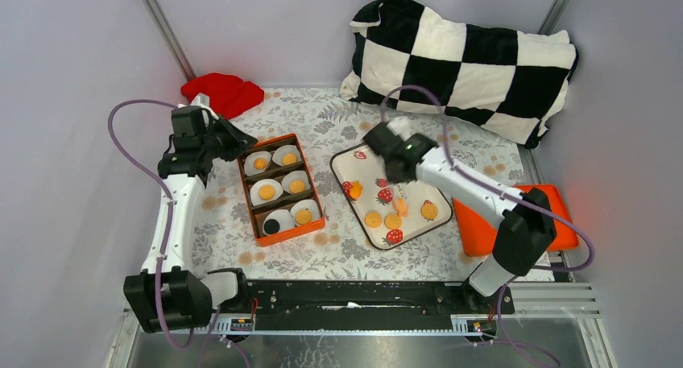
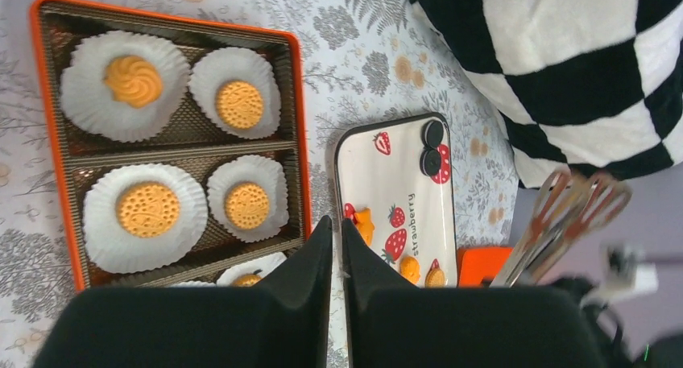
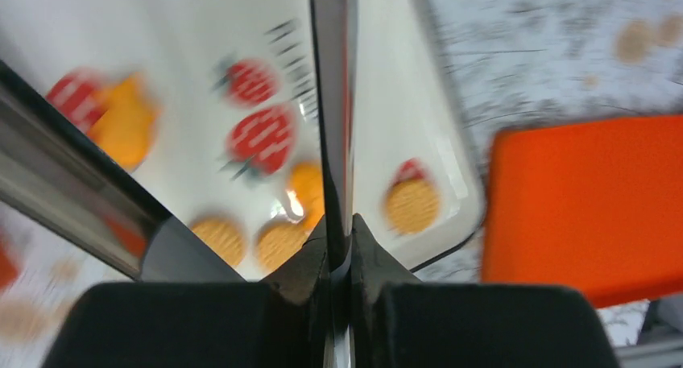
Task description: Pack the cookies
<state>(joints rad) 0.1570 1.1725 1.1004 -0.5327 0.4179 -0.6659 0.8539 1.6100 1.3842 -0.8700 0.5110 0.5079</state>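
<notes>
Floral cloth point(image 1: 338, 118), cookies point(image 1: 373, 219) at tray point(image 2: 387, 183) edge, right tool point(image 3: 340, 227) clamped on tongs point(image 3: 332, 78), left tool point(image 2: 337, 231) nearly together

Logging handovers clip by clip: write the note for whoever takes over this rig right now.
Left gripper: all but shut, empty, near the orange box.
Right gripper: shut on the tongs, over the white tray.
Done: six cookies sit in paper cups in the box, five orange, one black.
To do: five orange cookies and two black cookies lie on the tray; no empty cup shows.
</notes>
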